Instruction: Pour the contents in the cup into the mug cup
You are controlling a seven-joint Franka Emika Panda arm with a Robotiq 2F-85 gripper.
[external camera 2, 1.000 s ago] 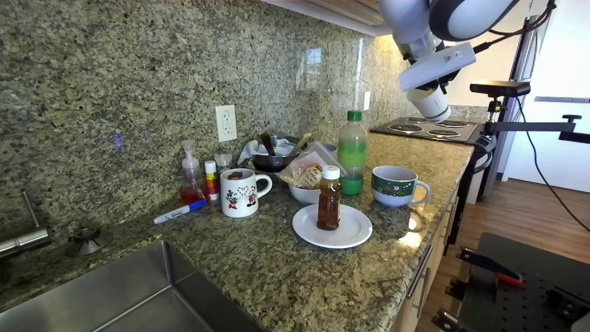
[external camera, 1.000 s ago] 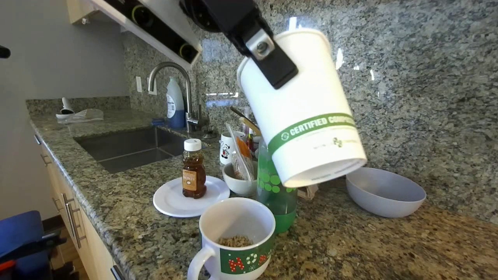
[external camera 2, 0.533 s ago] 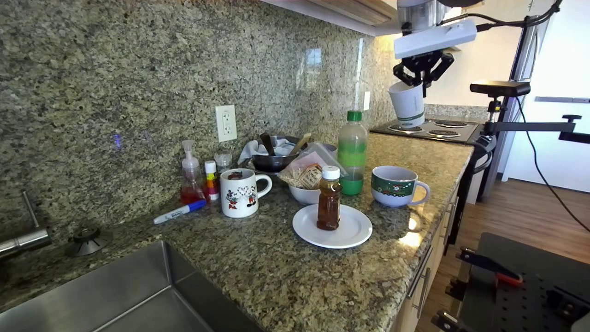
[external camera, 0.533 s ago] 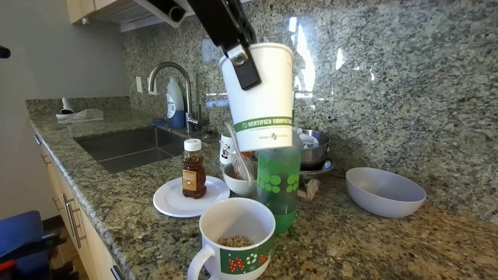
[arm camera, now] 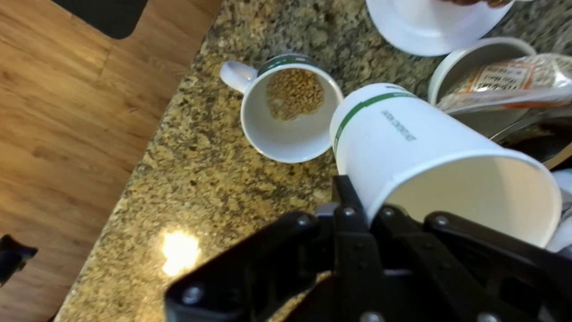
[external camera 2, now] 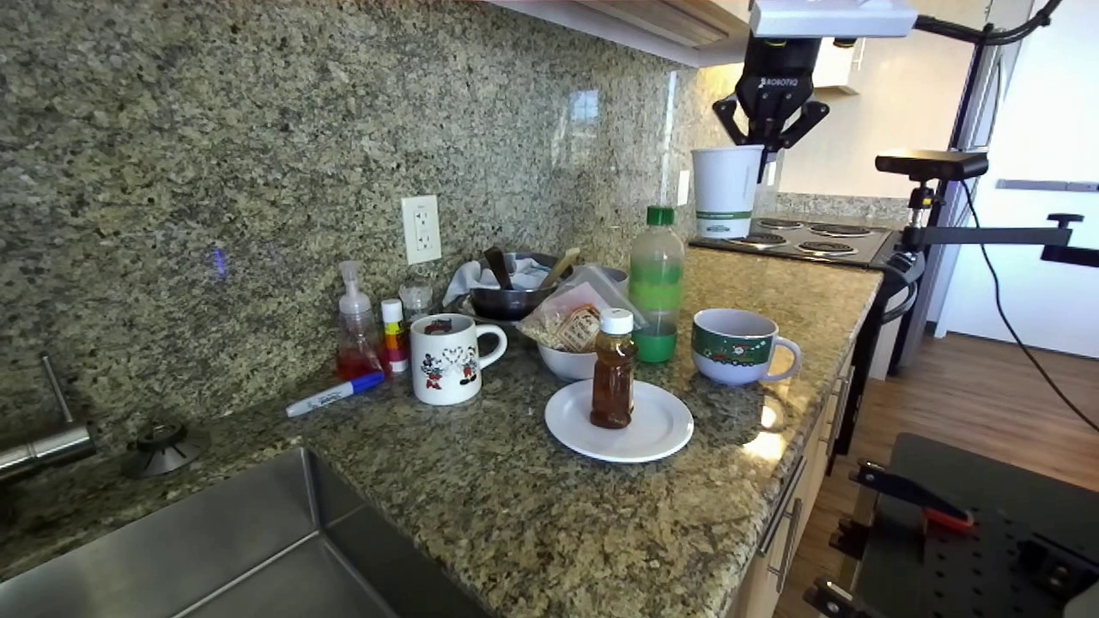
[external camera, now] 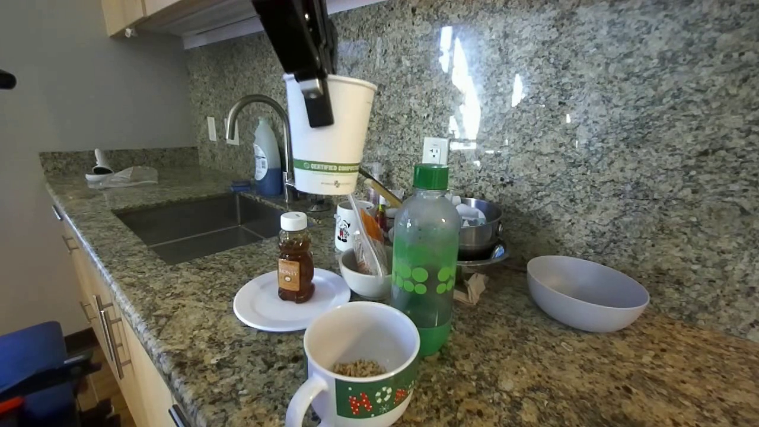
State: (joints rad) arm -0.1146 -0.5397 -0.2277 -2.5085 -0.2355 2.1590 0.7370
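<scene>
The grain point(arm camera: 296, 91) looks poured, so lower the cup point(external camera 2: 725, 190), pinched near its rim by the hand point(external camera 2: 762, 159), gently and upright beside the mug point(external camera 2: 735, 347).

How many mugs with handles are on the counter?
2: the green-banded mug beside the green bottle, and the white cartoon mug near the marker. More could be hidden.

cup point(external camera: 337, 141): white paper, 1 green stripe near the bottom, up in the air, almost straight, mouth up | mug cup point(external camera 2: 737, 354): white, green picture band, 1 handle, upright on the counter point(external camera: 522, 379), tan bits point(arm camera: 296, 94) inside
</scene>
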